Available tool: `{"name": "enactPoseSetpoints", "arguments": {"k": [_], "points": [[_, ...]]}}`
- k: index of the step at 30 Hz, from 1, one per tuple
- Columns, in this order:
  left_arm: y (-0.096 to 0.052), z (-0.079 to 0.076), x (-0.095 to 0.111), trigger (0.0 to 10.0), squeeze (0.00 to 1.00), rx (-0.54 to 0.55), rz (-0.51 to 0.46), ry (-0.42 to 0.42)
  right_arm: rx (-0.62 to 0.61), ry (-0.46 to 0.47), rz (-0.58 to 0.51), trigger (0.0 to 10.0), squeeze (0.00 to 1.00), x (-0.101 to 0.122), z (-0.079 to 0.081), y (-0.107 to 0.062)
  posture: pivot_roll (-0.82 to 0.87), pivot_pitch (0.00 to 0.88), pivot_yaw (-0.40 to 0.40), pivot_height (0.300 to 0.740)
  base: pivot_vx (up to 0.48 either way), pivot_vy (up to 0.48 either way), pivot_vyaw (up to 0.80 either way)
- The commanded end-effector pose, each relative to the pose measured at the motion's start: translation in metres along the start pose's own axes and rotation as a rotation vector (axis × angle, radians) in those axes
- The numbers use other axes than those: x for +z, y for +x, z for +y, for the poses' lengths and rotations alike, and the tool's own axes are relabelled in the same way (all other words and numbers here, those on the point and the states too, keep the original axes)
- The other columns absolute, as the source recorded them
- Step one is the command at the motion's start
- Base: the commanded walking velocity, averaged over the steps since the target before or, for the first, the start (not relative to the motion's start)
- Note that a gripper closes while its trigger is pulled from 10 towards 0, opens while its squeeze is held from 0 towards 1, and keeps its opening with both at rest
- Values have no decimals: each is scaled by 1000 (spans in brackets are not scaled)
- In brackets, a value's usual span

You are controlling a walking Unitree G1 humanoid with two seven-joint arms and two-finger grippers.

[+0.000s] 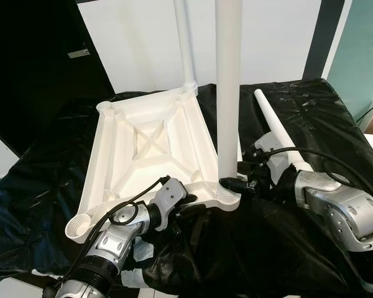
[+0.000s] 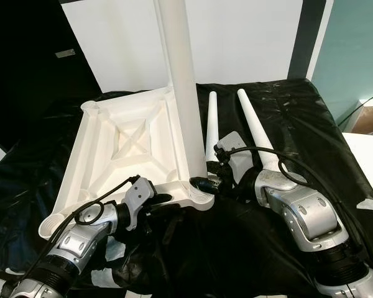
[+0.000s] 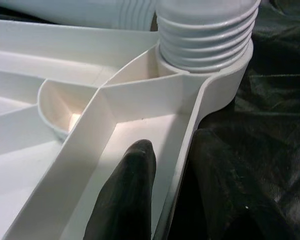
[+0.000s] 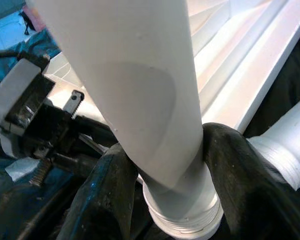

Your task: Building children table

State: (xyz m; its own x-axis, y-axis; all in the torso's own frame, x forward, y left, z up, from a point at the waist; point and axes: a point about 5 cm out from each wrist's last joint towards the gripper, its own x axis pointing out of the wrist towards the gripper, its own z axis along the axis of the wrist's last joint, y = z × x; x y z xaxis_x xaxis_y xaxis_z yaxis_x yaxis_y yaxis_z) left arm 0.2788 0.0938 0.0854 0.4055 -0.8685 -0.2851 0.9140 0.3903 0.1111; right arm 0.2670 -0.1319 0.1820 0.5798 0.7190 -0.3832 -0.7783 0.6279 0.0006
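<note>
A white children's table top (image 1: 143, 143) lies upside down on a black sheet (image 1: 311, 105). One white leg (image 1: 185, 43) stands in its far right corner. A second leg (image 1: 228, 93) stands upright in the near right corner socket. My right gripper (image 1: 235, 184) is shut around the base of this leg, with its fingers (image 4: 105, 200) on either side just above the thread. At the near edge, my left gripper (image 1: 189, 200) is shut on the table top's rim; one finger (image 3: 130, 200) is inside the wall, the other outside. Two loose legs (image 2: 211, 124) (image 2: 252, 127) lie behind my right arm.
The two left corner sockets (image 1: 81, 225) (image 1: 105, 107) hold no leg. A white wall (image 1: 137, 43) rises behind the work surface, with a dark panel (image 1: 31, 62) at the left and a teal wall (image 1: 360, 49) at the right. Black cables loop over both wrists.
</note>
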Motion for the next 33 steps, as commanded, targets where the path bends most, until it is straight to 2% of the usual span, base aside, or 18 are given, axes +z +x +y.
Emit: {"name": "enactPoseSetpoints", "arguments": {"k": [1,3,7,8,13,15,18,23,25,28,29,30,33], "points": [[-3,0,-3,10000,0,-22,18,7,25,133,108,10000,0,-21,3,6,-22,0,133,740,0,0,0],[-3,-1,-3,10000,0,-21,18,5,27,194,108,10000,0,-17,4,6,-22,0,132,740,0,0,0],[-3,-1,-3,10000,0,-21,18,5,37,241,109,10000,0,-14,5,6,-22,0,132,740,0,0,0],[-2,0,-3,10000,0,-21,17,5,43,284,113,10000,0,-12,6,5,-24,0,130,740,0,0,0],[-2,0,-2,10000,0,-19,16,6,53,363,117,10000,0,-8,5,5,-24,0,129,740,0,0,0],[-1,1,-2,10000,0,-17,15,7,58,438,97,10000,0,0,2,6,-24,0,127,740,0,0,0],[-1,1,-2,10000,0,-15,15,8,59,490,82,10000,0,9,1,7,-22,0,125,740,0,0,0],[-1,1,-2,10000,0,-14,14,7,58,501,80,10000,0,14,1,7,-20,0,122,740,0,0,0],[-1,1,-2,10000,0,-13,13,6,51,488,82,10000,0,15,1,7,-19,0,121,740,0,0,0],[-2,1,-3,10000,0,-10,13,5,-33,270,70,10000,0,22,0,6,-19,0,119,740,0,0,0],[-2,1,-3,10000,0,-9,13,5,-76,152,46,10000,0,25,-1,5,-17,0,117,740,0,0,0],[-2,1,-3,10000,0,-9,13,5,-76,152,46,10000,0,25,-1,5,-17,0,117,740,0,0,0],[-2,1,-3,10000,0,-8,11,4,-106,-37,23,10000,0,27,2,4,-17,0,116,740,0,0,0]]}}
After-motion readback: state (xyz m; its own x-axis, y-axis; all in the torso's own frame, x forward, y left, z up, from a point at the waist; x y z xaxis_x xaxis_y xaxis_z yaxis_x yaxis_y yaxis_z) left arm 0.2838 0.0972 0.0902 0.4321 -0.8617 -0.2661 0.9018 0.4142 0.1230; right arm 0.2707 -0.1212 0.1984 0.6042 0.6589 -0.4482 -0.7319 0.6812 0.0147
